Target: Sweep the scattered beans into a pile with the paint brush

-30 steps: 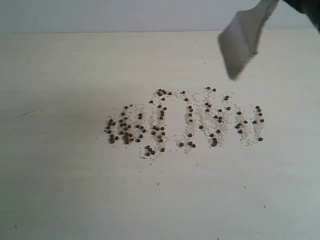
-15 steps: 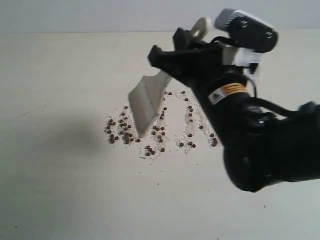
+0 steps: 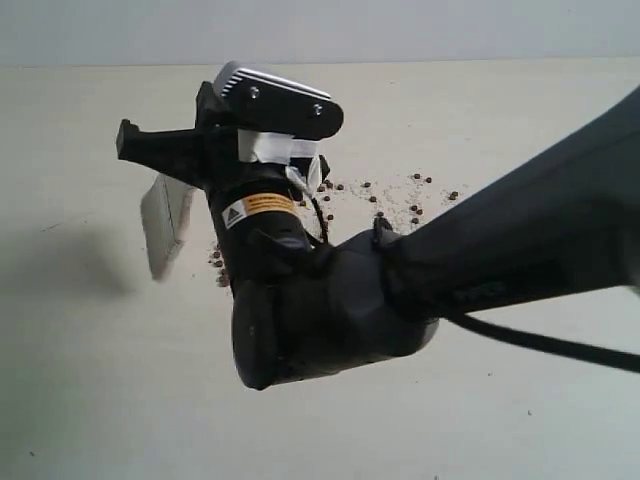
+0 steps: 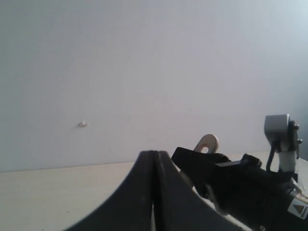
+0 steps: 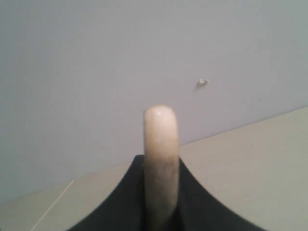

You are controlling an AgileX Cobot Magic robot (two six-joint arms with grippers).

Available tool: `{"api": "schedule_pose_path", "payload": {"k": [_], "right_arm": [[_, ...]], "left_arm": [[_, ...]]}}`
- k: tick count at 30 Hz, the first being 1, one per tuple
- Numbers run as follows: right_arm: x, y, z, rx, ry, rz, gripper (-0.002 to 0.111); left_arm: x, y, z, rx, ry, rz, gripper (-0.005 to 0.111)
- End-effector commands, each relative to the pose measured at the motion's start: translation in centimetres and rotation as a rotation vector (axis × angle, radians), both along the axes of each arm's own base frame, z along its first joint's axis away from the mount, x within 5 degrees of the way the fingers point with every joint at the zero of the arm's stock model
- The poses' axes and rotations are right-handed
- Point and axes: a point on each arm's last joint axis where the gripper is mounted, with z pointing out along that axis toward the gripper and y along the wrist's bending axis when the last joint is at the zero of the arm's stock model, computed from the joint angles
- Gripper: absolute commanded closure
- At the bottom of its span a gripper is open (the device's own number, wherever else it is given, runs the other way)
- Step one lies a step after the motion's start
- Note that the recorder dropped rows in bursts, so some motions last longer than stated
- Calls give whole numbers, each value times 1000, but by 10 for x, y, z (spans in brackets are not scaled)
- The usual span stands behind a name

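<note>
The right gripper (image 3: 150, 152) is being held clamped on the cream handle of the paint brush (image 3: 162, 222). The brush's long axis is being held steeply upright and its bristles are hanging just past the left end of the bean patch in the exterior view. The beans (image 3: 400, 200) are lying to the right of the bristles and are largely being hidden by that arm, so a rightward stroke is judged likely. The left gripper (image 4: 155, 166), jaws pressed together on nothing, is being held aside.
</note>
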Motion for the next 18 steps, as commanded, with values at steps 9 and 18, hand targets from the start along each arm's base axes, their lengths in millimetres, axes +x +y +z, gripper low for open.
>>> {"api": "schedule_pose_path", "payload": {"k": [9, 18], "right_arm": [[6, -4, -26, -250, 4, -139, 108], [8, -17, -17, -624, 1, -250, 108]], "left_arm": [[-1, 0, 0, -1, -7, -3, 107], [-1, 0, 0, 1, -8, -3, 107]]}}
